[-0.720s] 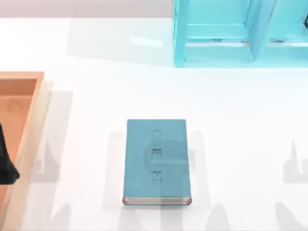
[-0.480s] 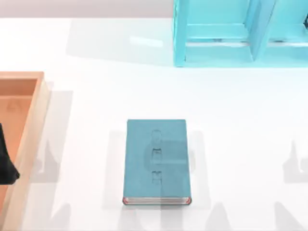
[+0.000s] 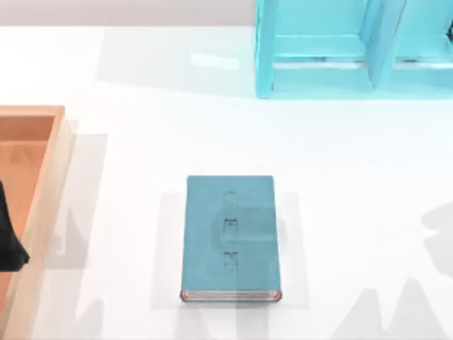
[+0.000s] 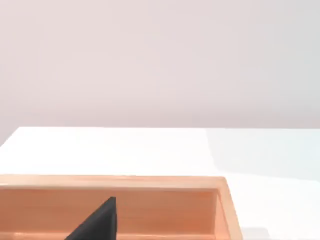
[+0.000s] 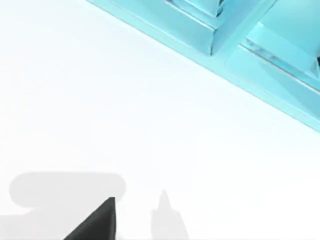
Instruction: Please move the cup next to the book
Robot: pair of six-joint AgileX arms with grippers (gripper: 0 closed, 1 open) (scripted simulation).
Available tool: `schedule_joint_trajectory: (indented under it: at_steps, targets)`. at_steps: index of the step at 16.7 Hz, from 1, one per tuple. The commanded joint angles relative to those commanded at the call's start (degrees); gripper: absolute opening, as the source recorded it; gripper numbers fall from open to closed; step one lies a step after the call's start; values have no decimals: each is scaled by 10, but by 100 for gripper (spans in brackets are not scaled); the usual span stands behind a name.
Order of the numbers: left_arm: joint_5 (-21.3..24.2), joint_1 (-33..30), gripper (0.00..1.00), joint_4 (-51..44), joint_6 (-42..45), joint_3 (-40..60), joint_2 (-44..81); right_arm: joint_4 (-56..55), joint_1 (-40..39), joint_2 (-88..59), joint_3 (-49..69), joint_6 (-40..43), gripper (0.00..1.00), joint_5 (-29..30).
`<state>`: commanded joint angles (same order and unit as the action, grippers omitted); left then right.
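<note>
The white counter (image 3: 141, 85) carries three big things. Along its far edge, toward the right, stands a light turquoise shelf unit (image 3: 318, 78), open-fronted with upright dividers, which the right wrist view looks onto at an angle; a dark sliver sits at the top view's far right edge inside it, too little to name. At the left edge lies a shallow wooden tray (image 3: 49, 184) with raised rims, plainly a holding place for loose items. The book (image 3: 230, 237), teal-blue with faint embossed marks, lies flat near the middle, well apart from tray and shelf, its pale page edges and reddish rim turned toward the near side; lying flat with bare counter all around, it leaves free space on either flank for something to be set beside it. The cup cannot be found from these views, so its place cannot be told, and the task looks barely begun. The left arm (image 3: 8, 241) is a dark shape over the tray at the top view's left edge, apparently parked. A dark tip (image 5: 97, 222) shows in the right wrist view above the bare counter short of the shelf. For neither arm can it be told whether the jaws are open or closed.
</note>
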<state>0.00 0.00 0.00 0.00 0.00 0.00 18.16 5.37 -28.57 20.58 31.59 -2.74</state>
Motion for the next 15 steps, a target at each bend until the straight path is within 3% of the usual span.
schedule_joint_trajectory:
  at_steps: [9, 15]
  targets:
    - [0, 0, 100, 0, 0, 0, 0, 348, 160, -474, 283, 533, 100, -3]
    - [0, 0, 100, 0, 0, 0, 0, 499, 293, -688, 484, 838, 100, 11]
